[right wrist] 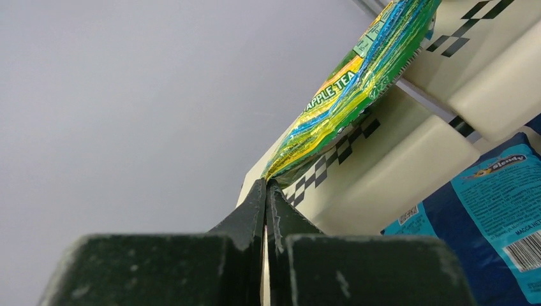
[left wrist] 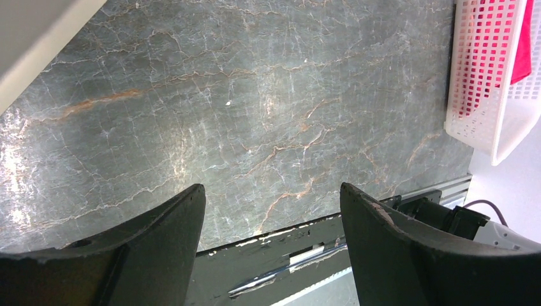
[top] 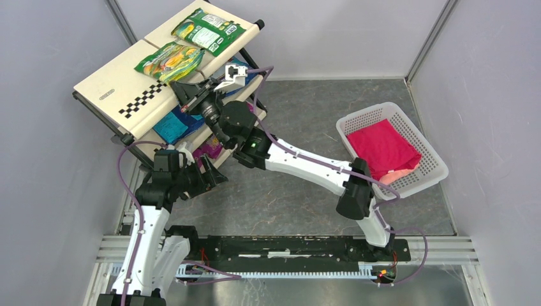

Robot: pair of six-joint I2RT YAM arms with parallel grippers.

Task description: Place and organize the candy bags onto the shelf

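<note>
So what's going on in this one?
The right gripper is shut on the edge of a green-yellow candy bag lying on the top tier of the shelf, beside a second green bag. Blue bags sit on the tier below. The left gripper is open and holds nothing, facing the table.

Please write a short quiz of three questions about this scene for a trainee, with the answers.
1. True or false: the left pincer holds a candy bag.
2. Which pincer grips the green-yellow bag on the shelf's top tier? A left, B right.
3. Fill in: the white basket contains a red ____.
Key: 1 false, it is open and empty. 2 B, the right pincer, shut on its edge. 3 cloth.
</note>
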